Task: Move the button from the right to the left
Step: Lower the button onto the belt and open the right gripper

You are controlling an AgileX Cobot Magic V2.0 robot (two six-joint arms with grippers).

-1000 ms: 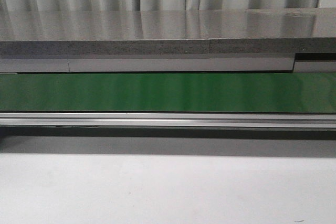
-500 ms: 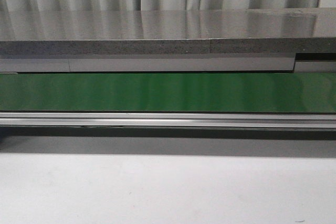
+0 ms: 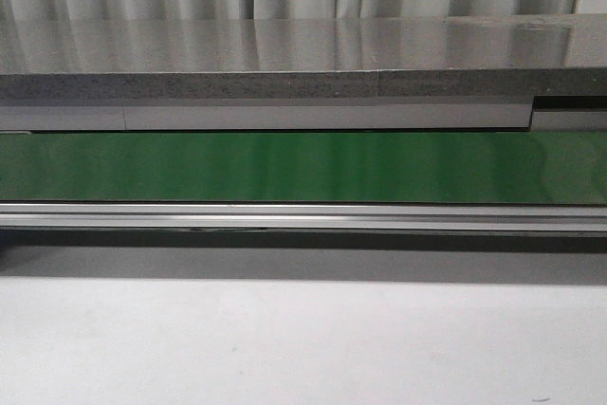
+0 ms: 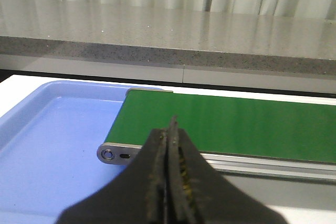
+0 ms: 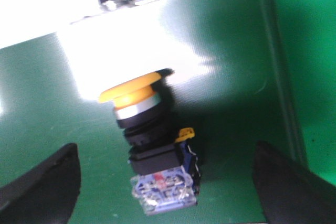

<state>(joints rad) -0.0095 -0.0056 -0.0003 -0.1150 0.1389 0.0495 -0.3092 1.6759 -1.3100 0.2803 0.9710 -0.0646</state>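
The button (image 5: 152, 145) lies on its side on the green belt (image 5: 52, 103) in the right wrist view: a round yellow cap, a silver ring, a black body and a clear block with blue and red marks. My right gripper (image 5: 168, 192) is open over it, one finger on each side, both apart from it. My left gripper (image 4: 169, 145) is shut and empty above the left end of the green belt (image 4: 236, 124). The front view shows neither the button nor a gripper.
A blue tray (image 4: 47, 145) lies under the left end of the conveyor. The conveyor's green belt (image 3: 303, 166) and its metal rail (image 3: 303, 217) cross the front view. A grey stone counter (image 3: 303, 64) runs behind it. White table surface (image 3: 303, 348) is in front.
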